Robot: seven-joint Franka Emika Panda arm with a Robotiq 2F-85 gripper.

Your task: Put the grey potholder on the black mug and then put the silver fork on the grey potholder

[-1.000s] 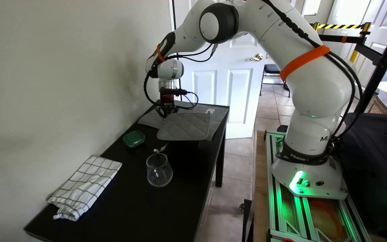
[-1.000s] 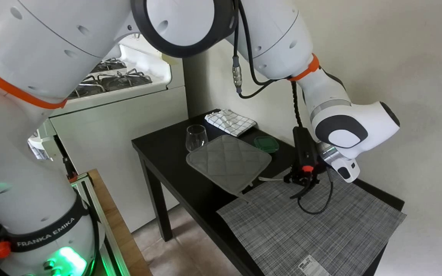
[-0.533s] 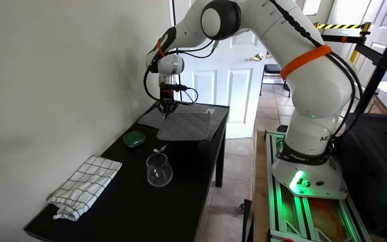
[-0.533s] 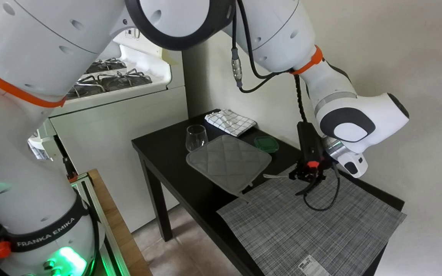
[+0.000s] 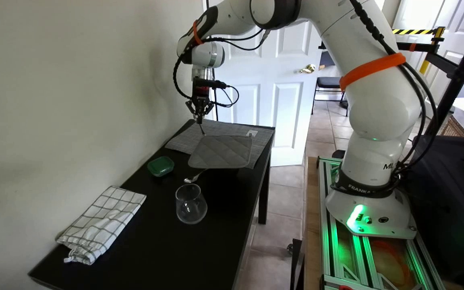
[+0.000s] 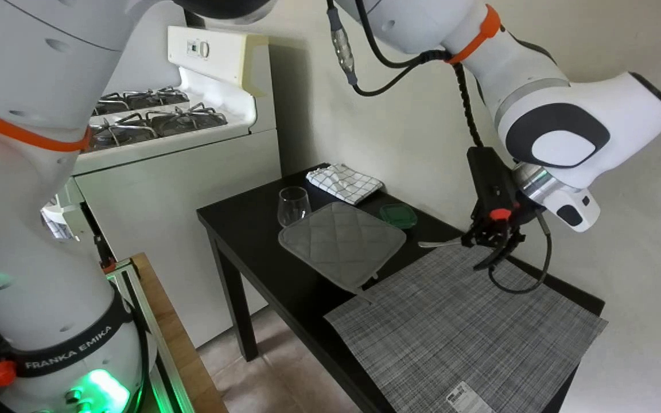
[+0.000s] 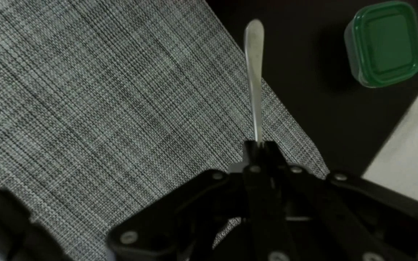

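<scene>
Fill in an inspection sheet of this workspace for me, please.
Surface: black table with a grey woven placemat.
Job's things: grey potholder lies unfolded; black mug not made out, perhaps beneath it; silver fork gripped, tines not visible, not yet on the potholder.
Clutter: clear glass, upright; green-lidded container; checked towel; second silver utensil, partly hidden by the potholder.
Gripper: shut on the fork, above the placemat.
Cables: black cable looping beside the gripper.
Surroundings: pale wall along the table, white stove, white door.

Checked towel (image 5: 103, 223), glass (image 5: 191, 206), green-lidded container (image 7: 389, 45), grey mat (image 6: 468, 332).
</scene>
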